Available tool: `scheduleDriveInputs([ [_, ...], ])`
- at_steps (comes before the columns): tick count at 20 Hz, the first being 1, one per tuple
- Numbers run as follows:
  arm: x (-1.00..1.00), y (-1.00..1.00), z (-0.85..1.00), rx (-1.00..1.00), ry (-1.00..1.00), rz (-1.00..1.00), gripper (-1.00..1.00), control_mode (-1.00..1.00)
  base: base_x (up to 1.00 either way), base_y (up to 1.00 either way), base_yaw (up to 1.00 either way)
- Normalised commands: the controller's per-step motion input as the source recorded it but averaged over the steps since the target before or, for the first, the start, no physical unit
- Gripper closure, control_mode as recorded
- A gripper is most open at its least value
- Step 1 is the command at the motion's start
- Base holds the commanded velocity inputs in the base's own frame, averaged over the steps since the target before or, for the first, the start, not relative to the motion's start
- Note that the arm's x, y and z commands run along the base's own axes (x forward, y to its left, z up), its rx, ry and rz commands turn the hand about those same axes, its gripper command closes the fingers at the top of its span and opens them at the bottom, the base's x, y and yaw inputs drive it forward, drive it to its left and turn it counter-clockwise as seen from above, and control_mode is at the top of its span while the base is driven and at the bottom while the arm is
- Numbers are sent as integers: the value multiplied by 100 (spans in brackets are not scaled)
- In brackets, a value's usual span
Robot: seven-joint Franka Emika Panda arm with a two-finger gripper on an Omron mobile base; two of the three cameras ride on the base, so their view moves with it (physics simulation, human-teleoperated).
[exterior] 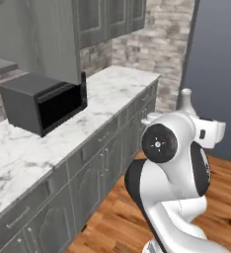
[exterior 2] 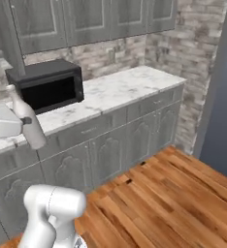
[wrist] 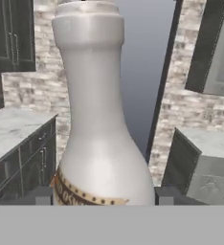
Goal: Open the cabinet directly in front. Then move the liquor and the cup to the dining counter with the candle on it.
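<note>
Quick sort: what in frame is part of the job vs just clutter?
Job:
- liquor, clamped between the pincer fingers, carried in the air
- pincer, shut on the bottle

Just there:
- black microwave
- marble counter with brick backsplash
- grey base cabinets
- wood floor
</note>
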Motion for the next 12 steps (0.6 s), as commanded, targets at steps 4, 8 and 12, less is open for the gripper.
scheduleDriveInputs([
  [4,0,0,0,0,0,0,100,100,0,-83,-79],
  [8,0,0,0,0,0,0,100,100,1,-95,-77],
  [12,0,0,0,0,0,0,100,100,38,-53,-65],
])
